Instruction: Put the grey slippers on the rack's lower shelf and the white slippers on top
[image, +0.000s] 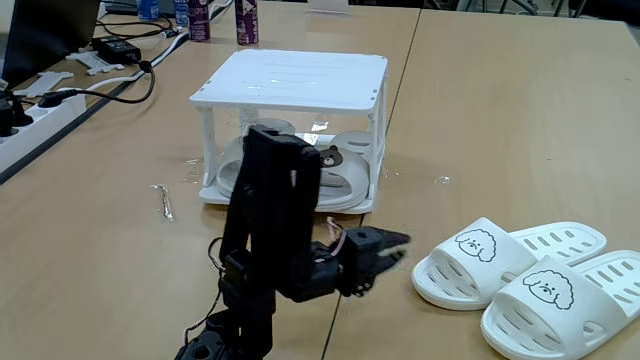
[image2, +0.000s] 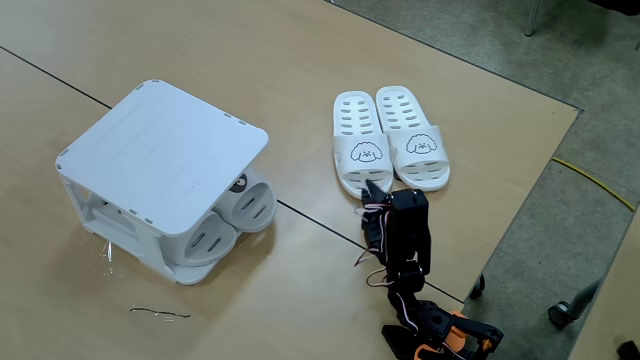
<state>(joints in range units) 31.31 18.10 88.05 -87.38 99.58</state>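
Note:
The white rack (image: 290, 78) (image2: 160, 145) stands mid-table. Both grey slippers (image: 345, 170) (image2: 248, 205) lie side by side on its lower shelf (image: 350, 206), toes poking out; a brown bear badge shows on one. The white slippers (image: 500, 262) (image2: 385, 140), each with an outlined dog face, sit as a pair on the table apart from the rack. My black gripper (image: 398, 246) (image2: 374, 190) hovers low between rack and white slippers, pointing at the nearer white slipper's toe. Its jaws are slightly open with nothing in them.
A power strip (image: 35, 115), cables and a black adapter (image: 120, 48) lie at the far left. Bottles (image: 245, 20) stand behind the rack. A thin metal piece (image: 165, 202) (image2: 160, 313) lies beside the rack. The table edge (image2: 520, 215) runs close to the arm's base.

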